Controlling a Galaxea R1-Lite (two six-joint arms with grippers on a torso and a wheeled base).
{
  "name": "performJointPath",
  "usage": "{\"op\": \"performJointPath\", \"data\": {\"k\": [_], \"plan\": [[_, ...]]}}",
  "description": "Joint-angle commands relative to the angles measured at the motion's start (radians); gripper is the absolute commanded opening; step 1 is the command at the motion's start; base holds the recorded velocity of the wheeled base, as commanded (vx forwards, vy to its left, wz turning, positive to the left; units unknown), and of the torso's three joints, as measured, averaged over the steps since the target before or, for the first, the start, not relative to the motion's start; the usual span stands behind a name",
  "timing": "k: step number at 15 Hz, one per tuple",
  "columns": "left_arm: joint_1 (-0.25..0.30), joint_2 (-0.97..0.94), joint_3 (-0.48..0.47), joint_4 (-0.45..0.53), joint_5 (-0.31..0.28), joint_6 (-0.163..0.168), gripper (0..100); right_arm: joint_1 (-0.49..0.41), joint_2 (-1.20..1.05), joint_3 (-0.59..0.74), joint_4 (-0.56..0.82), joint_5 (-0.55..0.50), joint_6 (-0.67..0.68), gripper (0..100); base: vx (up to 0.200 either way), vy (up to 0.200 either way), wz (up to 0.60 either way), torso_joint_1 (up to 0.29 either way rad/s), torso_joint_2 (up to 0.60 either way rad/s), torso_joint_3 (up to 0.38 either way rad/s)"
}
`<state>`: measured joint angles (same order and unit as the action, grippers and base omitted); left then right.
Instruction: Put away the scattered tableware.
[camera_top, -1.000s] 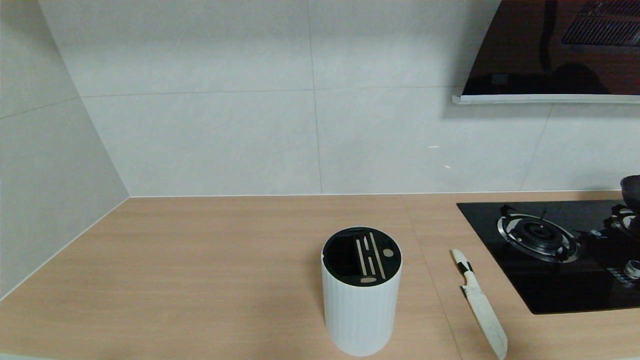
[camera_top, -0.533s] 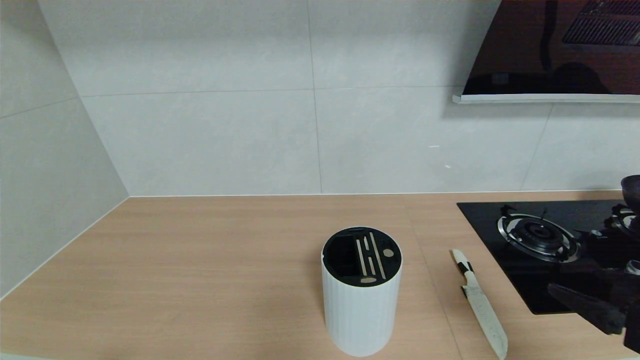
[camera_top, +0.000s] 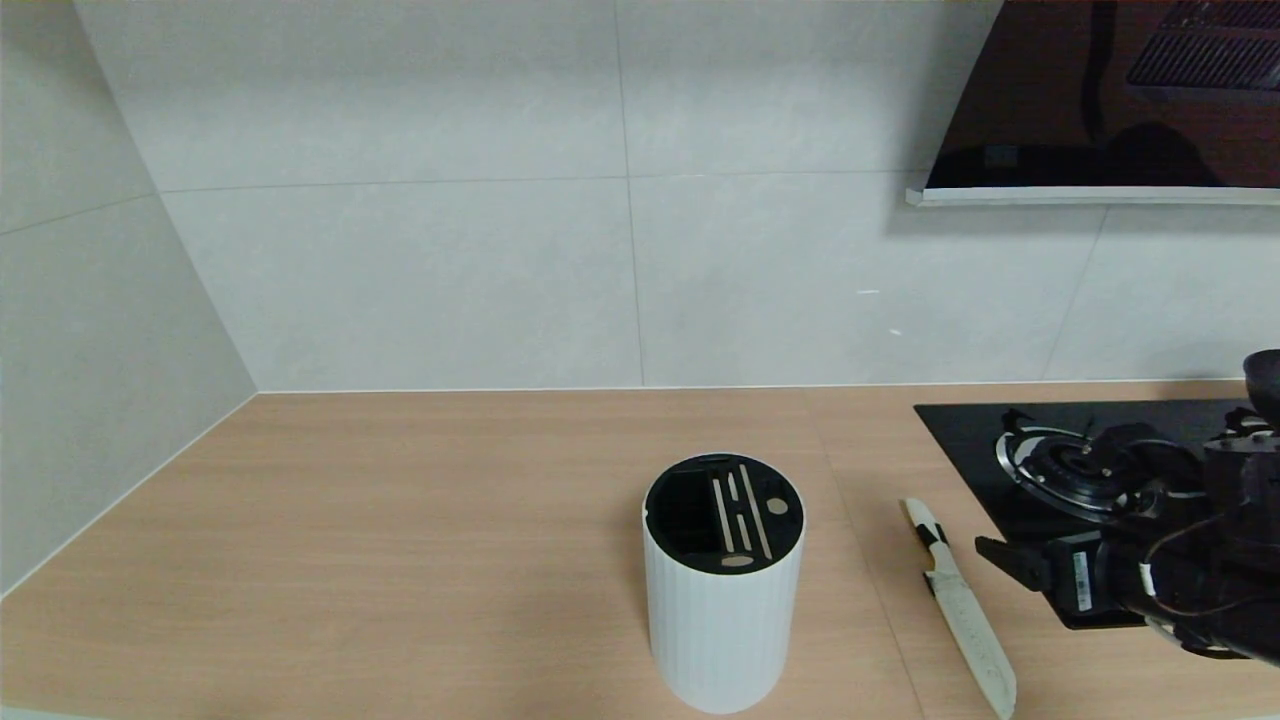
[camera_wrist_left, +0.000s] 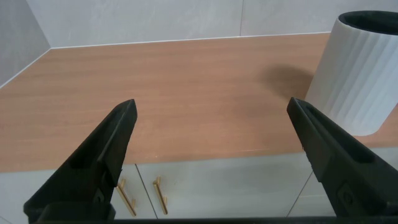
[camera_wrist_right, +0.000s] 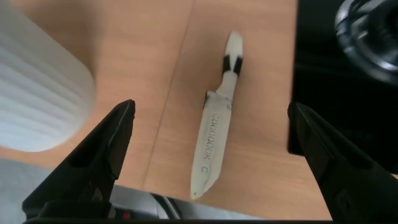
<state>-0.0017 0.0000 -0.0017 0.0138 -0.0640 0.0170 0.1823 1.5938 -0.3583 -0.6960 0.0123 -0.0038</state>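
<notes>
The spread pincer (camera_wrist_right: 211, 107) hovers over a white knife (camera_wrist_right: 212, 140) beside a ribbed holder (camera_wrist_right: 37, 93).

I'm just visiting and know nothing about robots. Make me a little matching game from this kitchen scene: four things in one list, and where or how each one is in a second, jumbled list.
Things:
1. knife
2. white ribbed holder
3. gas hob
4. right gripper

Descriptions:
a. set into the counter, on the robot's right
b. in the air close to the knife, fingers open
c. lying flat on the counter between two other things
d. standing upright, with a slotted black top

Pairs: 1-c, 2-d, 3-a, 4-b
</notes>
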Motion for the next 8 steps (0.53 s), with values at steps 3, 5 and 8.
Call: {"op": "performJointPath", "data": {"k": [3, 5, 8], "plan": [[0.0, 0.0, 0.0, 0.0, 0.0, 0.0, 100, 0.014, 0.202, -0.042, -0.005, -0.034, -0.001, 100, 0.0, 0.0, 0.0, 0.0, 0.0, 0.0], [0.0, 0.0, 0.0, 0.0, 0.0, -0.002, 100, 0.014, 0.262, -0.057, -0.031, -0.035, -0.001, 100, 0.0, 0.0, 0.0, 0.0, 0.0, 0.0], [0.0, 0.0, 0.0, 0.0, 0.0, -0.002, 100, 0.017, 0.383, -0.06, -0.126, -0.037, -0.002, 100, 0.0, 0.0, 0.0, 0.0, 0.0, 0.0]]}}
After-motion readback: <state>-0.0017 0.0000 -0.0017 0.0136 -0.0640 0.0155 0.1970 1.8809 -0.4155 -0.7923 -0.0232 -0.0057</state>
